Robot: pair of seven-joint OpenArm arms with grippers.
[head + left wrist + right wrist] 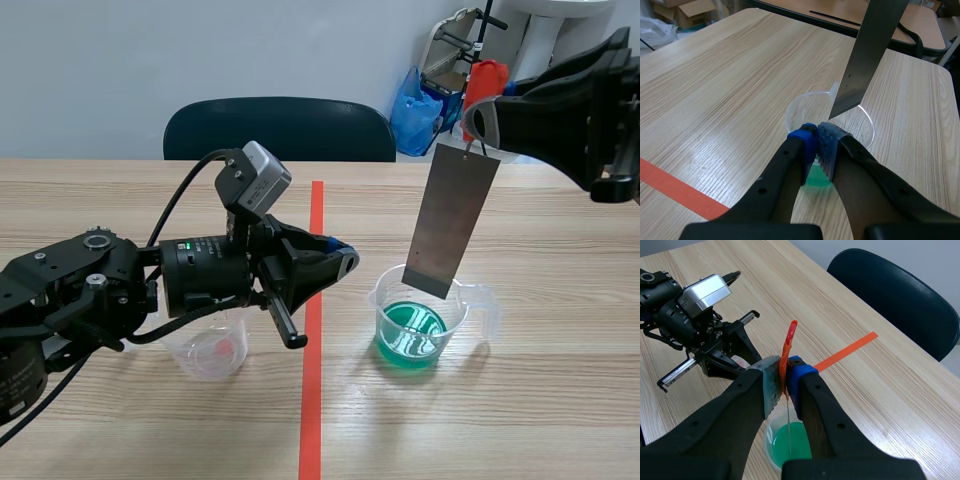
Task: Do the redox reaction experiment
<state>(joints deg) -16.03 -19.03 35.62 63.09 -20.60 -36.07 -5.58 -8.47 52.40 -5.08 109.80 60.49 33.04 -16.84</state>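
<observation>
A grey metal plate [450, 225] hangs on a thin wire hook from an orange-red tag [788, 347]. My right gripper [785, 371] is shut on that tag, high at the right of the scene view [480, 120]. The plate's lower edge [845, 102] sits about at rim level of a clear beaker [470, 300] holding green liquid [410, 332], and it stays above the liquid. My left gripper [345, 262] is shut on nothing just left of that beaker, with its pads meeting in the air above the beaker's rim level [817, 137].
A second clear beaker [210, 350] with a reddish trace inside stands under my left arm. An orange-red tape line [312, 400] runs down the table's middle. A dark chair [280, 128] stands behind the far edge.
</observation>
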